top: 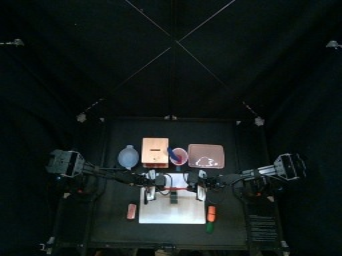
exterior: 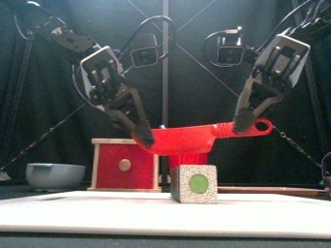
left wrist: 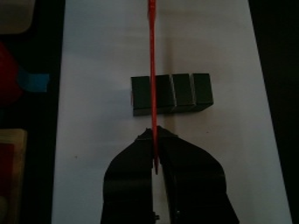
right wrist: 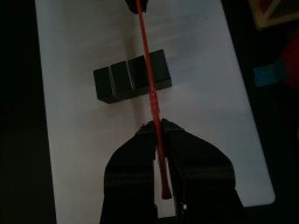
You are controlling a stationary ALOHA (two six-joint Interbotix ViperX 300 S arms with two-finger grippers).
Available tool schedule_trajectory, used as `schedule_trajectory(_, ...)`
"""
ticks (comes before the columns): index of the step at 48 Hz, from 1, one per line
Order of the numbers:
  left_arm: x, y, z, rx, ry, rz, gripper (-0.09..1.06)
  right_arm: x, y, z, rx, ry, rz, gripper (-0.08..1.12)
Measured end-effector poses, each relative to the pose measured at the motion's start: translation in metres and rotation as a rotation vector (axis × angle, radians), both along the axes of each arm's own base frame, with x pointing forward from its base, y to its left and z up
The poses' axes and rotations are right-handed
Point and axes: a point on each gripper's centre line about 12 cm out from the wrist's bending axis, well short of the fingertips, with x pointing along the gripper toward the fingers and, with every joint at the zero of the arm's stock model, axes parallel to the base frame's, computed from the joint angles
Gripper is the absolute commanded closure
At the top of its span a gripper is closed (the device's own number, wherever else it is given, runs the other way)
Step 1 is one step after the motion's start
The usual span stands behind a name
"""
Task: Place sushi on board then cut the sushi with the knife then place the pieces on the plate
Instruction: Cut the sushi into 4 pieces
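A red toy knife (exterior: 195, 140) hangs level just above the sushi roll (exterior: 195, 182), held at both ends. My left gripper (exterior: 135, 134) is shut on its blade tip and my right gripper (exterior: 246, 124) on its handle. The roll, several dark green blocks (left wrist: 176, 94), lies on the white board (exterior: 168, 208). In the left wrist view the knife (left wrist: 149, 79) crosses the roll near one end. The right wrist view shows the same knife (right wrist: 147, 83) running over the roll (right wrist: 132, 77) from my right gripper (right wrist: 158, 136).
Behind the board stand the blue-grey bowl (top: 128, 156), the wooden box with a red drawer front (top: 156, 152), the red cup (top: 179, 156) and the pink tray (top: 205, 155). A small toy lies on each side of the board (top: 132, 211) (top: 211, 213).
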Motion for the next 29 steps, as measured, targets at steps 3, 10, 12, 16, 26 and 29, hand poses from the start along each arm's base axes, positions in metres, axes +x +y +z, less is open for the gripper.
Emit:
schedule_trajectory(3,0.001,0.0,-0.002,0.0,0.005,0.0,0.6,0.0,-0.001,-0.002,-0.001,0.009,-0.002,0.72)
schedule_trajectory(10,0.003,-0.001,-0.006,-0.001,0.014,0.001,0.6,0.001,-0.001,-0.006,-0.003,0.026,-0.003,0.72)
schedule_trajectory(12,0.003,-0.001,-0.007,0.0,0.017,-0.001,0.6,0.001,-0.001,-0.008,-0.003,0.029,-0.002,0.72)
schedule_trajectory(16,0.003,-0.001,-0.008,-0.001,0.019,-0.001,0.6,0.001,-0.001,-0.009,-0.004,0.035,-0.003,0.72)
schedule_trajectory(26,0.003,-0.003,-0.009,-0.008,0.024,0.001,0.6,0.001,-0.001,-0.012,-0.003,0.046,-0.004,0.72)
schedule_trajectory(29,0.003,-0.004,-0.01,-0.011,0.026,0.002,0.6,0.001,0.0,-0.012,-0.004,0.047,-0.002,0.72)
